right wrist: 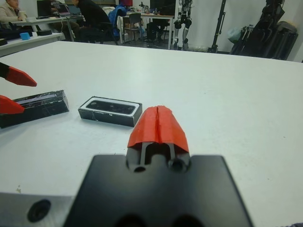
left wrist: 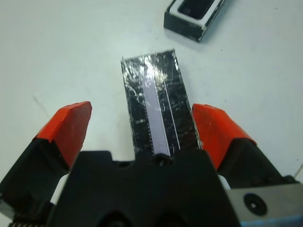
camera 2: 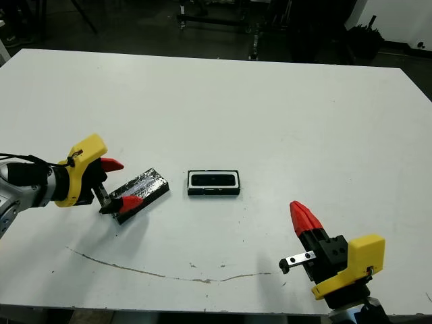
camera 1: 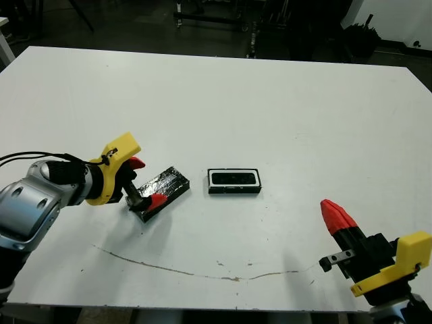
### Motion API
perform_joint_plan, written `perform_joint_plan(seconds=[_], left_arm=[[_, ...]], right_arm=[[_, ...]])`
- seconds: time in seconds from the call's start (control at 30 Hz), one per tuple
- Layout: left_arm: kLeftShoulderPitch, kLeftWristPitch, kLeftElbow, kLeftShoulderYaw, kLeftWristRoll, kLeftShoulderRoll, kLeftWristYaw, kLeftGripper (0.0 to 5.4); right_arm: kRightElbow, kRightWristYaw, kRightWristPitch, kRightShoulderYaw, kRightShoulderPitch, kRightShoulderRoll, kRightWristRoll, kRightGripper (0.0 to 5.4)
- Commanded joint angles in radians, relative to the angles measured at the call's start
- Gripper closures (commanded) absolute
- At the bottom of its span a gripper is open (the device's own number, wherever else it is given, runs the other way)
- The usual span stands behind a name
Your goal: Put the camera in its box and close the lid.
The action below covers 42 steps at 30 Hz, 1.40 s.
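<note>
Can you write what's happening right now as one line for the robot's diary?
left gripper: open, straddling lid | camera: inside box | right gripper: shut, idle

The slim matte-black bar camera (camera 1: 233, 178) lies inside the shallow black-walled, white-lined box (camera 1: 234, 181) near the middle of the white table (camera 1: 270, 101). The flat glossy black slab lid (camera 1: 160, 190) lies just left of the box, apart from it, its near end between the spread fingers of the left pincer (camera 1: 143, 181). The right pincer (camera 1: 338, 219) sits well apart at the table's near right.

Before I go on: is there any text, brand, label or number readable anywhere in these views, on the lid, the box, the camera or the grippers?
None can be read.
The lid: only crinkly silvery reflections and a pale stripe, no lettering.
The box with the camera inside: no markings visible.
Left gripper and right gripper: plain, no labels.
</note>
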Motion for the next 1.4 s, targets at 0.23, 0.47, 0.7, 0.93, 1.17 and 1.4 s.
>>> perform_joint_plan(seconds=[0.23, 0.47, 0.7, 0.93, 1.17, 1.4], left_arm=[[0.008, -0.035, -0.009, -0.037, 0.033, 0.034, -0.020, 0.00], [0.017, -0.065, -0.006, -0.037, 0.045, 0.032, -0.024, 0.00], [0.030, -0.113, 0.001, -0.051, 0.081, 0.030, -0.031, 0.00], [0.034, -0.090, 0.002, -0.057, 0.070, 0.020, -0.045, 0.00], [0.034, -0.095, -0.010, -0.069, 0.080, 0.025, -0.048, 0.00], [0.039, -0.114, -0.011, -0.079, 0.095, 0.032, -0.061, 0.00]], right_arm=[[0.012, -0.002, -0.012, -0.003, 0.003, -0.003, -0.004, 5.39], [0.011, -0.008, -0.012, 0.002, 0.007, 0.001, -0.010, 5.39], [0.010, -0.008, -0.017, 0.004, 0.011, 0.001, -0.015, 5.39], [0.011, -0.007, -0.019, 0.002, 0.010, 0.002, -0.014, 5.39], [0.007, -0.015, -0.017, -0.006, 0.008, 0.004, -0.015, 5.39], [0.017, -0.006, -0.029, -0.008, 0.007, 0.001, -0.008, 5.39]])
